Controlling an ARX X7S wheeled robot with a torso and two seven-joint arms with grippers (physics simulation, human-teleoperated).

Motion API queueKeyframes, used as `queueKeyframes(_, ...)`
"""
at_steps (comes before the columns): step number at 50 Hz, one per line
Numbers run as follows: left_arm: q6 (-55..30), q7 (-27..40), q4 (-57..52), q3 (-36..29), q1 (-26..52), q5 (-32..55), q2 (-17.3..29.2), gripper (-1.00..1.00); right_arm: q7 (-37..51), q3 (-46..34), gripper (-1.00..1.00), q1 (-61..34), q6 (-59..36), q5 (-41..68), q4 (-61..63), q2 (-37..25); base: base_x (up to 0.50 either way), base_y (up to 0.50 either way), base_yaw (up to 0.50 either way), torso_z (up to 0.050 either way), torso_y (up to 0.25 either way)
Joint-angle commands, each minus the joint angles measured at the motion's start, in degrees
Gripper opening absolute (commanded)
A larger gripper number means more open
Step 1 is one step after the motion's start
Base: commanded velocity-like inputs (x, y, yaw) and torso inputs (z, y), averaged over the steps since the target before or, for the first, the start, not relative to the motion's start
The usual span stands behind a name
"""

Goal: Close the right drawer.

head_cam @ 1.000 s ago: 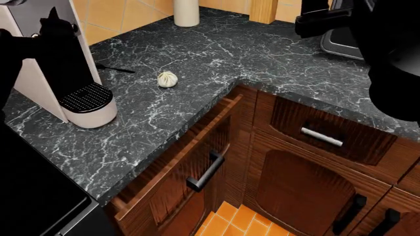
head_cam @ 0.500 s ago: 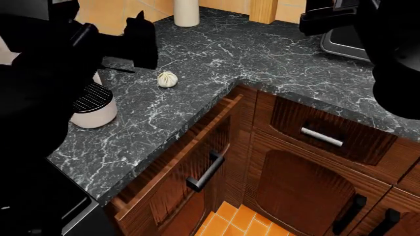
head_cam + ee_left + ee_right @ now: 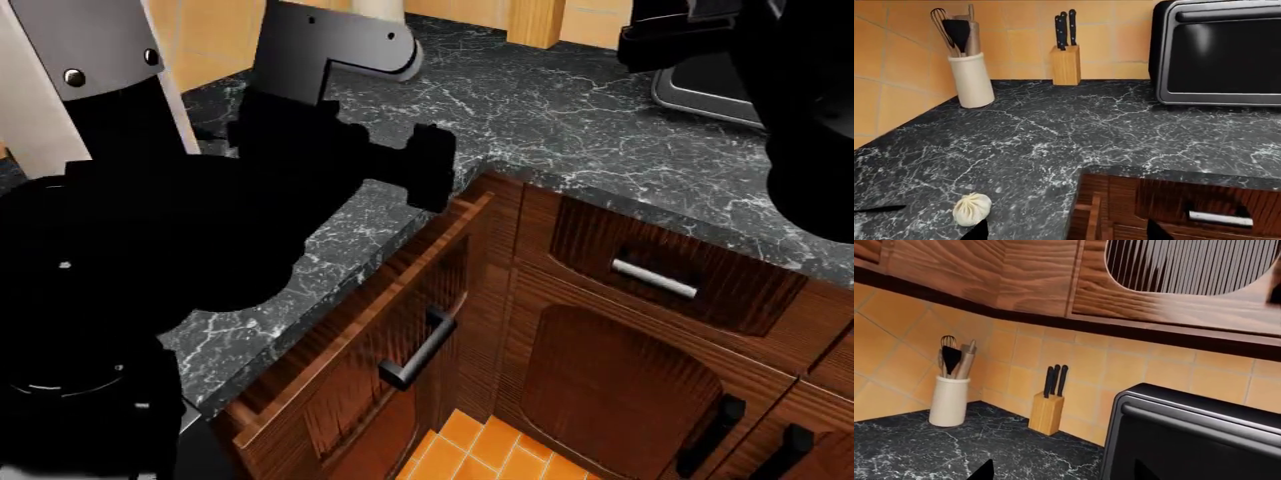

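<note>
The right drawer (image 3: 400, 340) is seen in the head view standing pulled out from under the dark marbled table (image 3: 574, 120), at the inside corner of the L-shaped cabinets; its ribbed dark-wood front carries a black bar handle (image 3: 418, 348), and the top edge of its reddish-brown side runs back toward the corner; orange floor tiles (image 3: 481, 445) are seen below it. Just beside it on the adjoining cabinet run, a smaller drawer front with a silver bar handle (image 3: 654, 278) is shut, and tall cabinet doors with vertical black handles (image 3: 710, 436) stand beneath. The left claw (image 3: 430, 165) is held above the table edge, close over the back corner of the open drawer, apart from the handle; in the left wrist view its two dark fingertips (image 3: 976, 231) are seen well apart with nothing between them, so it is released. Through that view a white dumpling (image 3: 972, 208) is seen lying on the table, with a utensil crock (image 3: 971, 79), a knife block (image 3: 1065, 64) and a black toaster oven (image 3: 1217, 52) against the tiled wall. The right claw (image 3: 1061, 471) is raised near the oven; its tips are spread and empty.
</note>
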State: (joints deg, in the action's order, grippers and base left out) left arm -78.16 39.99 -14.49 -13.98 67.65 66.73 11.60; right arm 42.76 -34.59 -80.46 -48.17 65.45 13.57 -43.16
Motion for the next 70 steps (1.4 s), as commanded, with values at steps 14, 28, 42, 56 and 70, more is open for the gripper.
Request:
queueKeyframes(14, 3.27, 3.63, 11.70, -1.41, -2.74, 1.38, -10.22, 1.00, -0.81, 1.75, 1.00, 0.30, -0.41, -0.40, 0.17, 0.41, 0.00, 0.00, 0.00, 0.000, 0.000)
queueKeyframes(28, 6.68, 15.25, 10.26, -4.92, -8.38, 15.66, -10.91, 1.00, -0.29, 2.17, 1.00, 0.75, -0.31, 0.13, 0.75, 0.11, 0.00, 0.00, 0.00, 0.000, 0.000)
queueKeyframes(42, 9.80, 18.03, 9.14, -10.51, -16.99, 18.86, -9.68, 1.00, -0.56, 2.29, 1.00, 1.12, 0.18, -0.15, 0.47, -0.14, 0.00, 0.00, 0.00, 0.000, 0.000)
queueKeyframes(56, 10.26, 17.23, 7.22, -15.72, -22.49, 17.40, -7.21, 1.00, -0.23, 2.42, 1.00, 1.68, 0.44, -0.06, 0.95, -0.27, 0.00, 0.00, 0.00, 0.000, 0.000)
queueKeyframes(70, 13.91, 11.44, 7.50, -20.80, -26.52, 11.36, -5.57, 1.00, -0.37, 2.38, 1.00, 2.28, 0.96, -0.28, 0.82, -0.20, 0.00, 0.00, 0.00, 0.000, 0.000)
